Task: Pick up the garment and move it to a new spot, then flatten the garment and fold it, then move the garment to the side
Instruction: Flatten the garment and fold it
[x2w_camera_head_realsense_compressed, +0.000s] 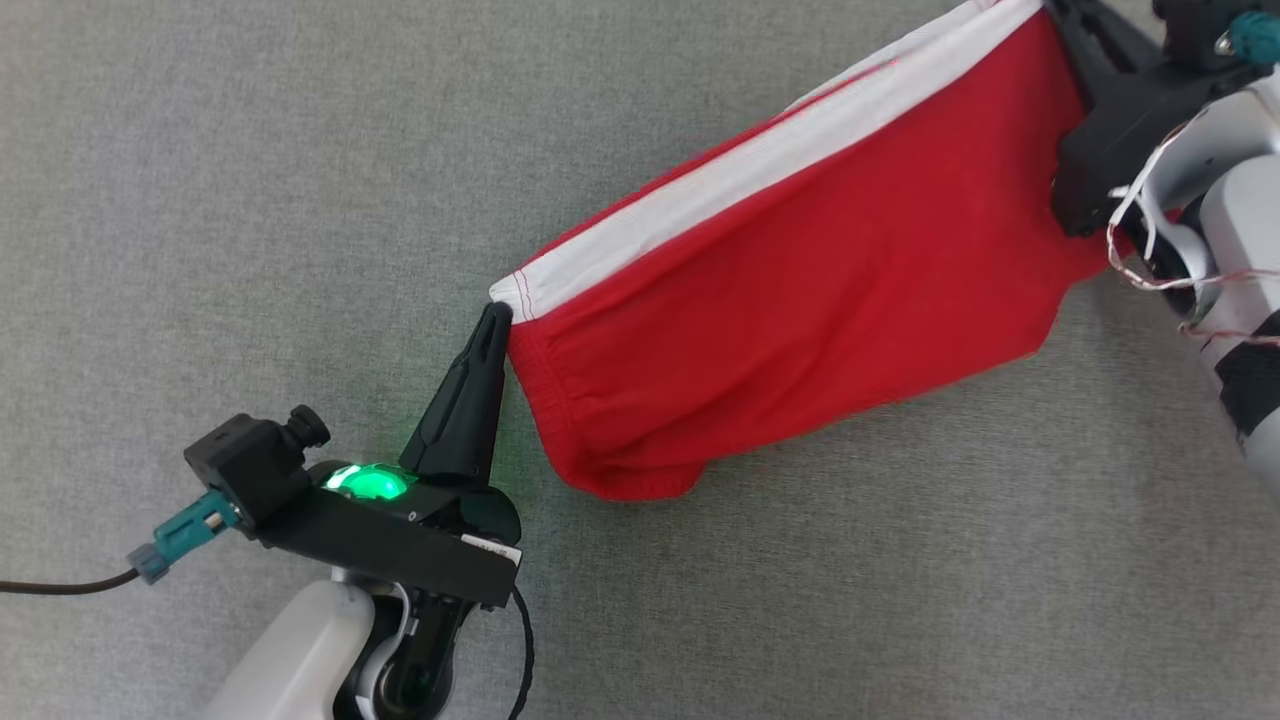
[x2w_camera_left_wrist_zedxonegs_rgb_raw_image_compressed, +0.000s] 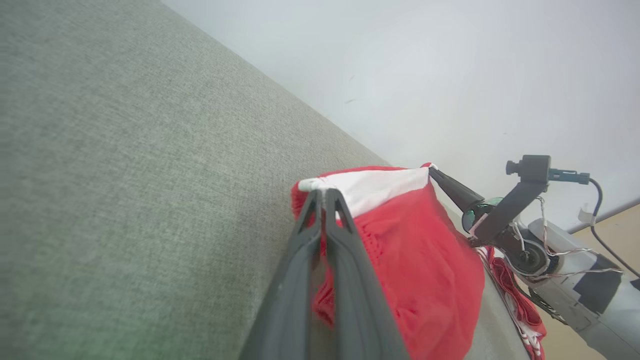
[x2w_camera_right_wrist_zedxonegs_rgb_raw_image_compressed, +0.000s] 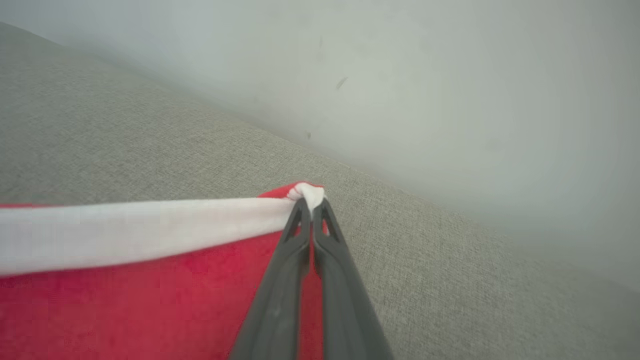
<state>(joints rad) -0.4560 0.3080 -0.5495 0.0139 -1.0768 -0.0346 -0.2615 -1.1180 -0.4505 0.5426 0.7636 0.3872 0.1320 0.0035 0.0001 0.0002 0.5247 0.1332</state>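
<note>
Garment (x2w_camera_head_realsense_compressed: 800, 300) hangs between left gripper (x2w_camera_head_realsense_compressed: 496, 315) and right gripper (x2w_camera_right_wrist_zedxonegs_rgb_raw_image_compressed: 311, 204), each clamped on one end of the white side stripe. Best to hold it taut and lower both ends evenly, so it lands flat.

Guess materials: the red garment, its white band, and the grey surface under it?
garment: looks like a soft matte knit, likely cotton jersey; it drapes loosely and puckers along the stitched hem.
white band: seems a thicker, possibly elastic knit, matte; it lies flat and straight.
grey surface: woven, upholstery-like fabric, matte; a fine heathered weave shows.
</note>
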